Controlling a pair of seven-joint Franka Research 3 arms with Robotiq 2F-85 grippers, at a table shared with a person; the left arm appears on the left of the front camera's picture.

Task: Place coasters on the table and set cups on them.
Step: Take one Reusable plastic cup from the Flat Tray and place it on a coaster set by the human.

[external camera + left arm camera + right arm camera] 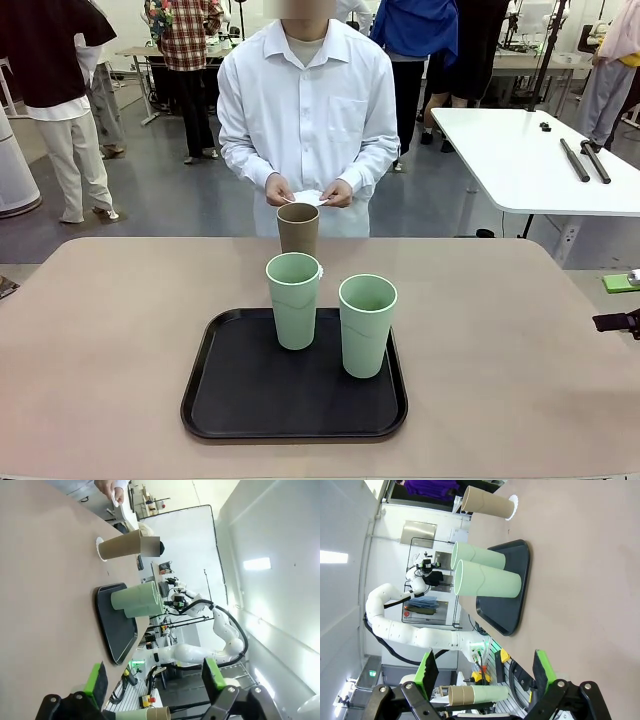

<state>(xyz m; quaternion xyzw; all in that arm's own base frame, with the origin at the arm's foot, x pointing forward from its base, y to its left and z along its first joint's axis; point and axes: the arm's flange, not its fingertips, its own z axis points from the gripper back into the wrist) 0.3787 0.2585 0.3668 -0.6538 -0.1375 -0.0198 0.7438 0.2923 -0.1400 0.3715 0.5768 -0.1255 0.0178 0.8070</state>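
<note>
A tan cup (298, 228) stands on the table (110, 340) just beyond the tray, on a white lacy coaster (514, 505) that peeks out under its base. Two mint cups (293, 300) (367, 325) stand upright on the black tray (250, 400). At the far edge the person holds more white coasters (310, 197) in both hands. My left gripper (154, 677) is open and empty, well back from the tray and looking along the table at the cups (137, 597). My right gripper (485, 670) is likewise open and empty, off to the tray's other side.
A white table with black rods (585, 160) stands at the back right. Broad bare tabletop lies left and right of the tray. A small green object (620, 283) sits by the table's right edge. Other people stand in the room behind.
</note>
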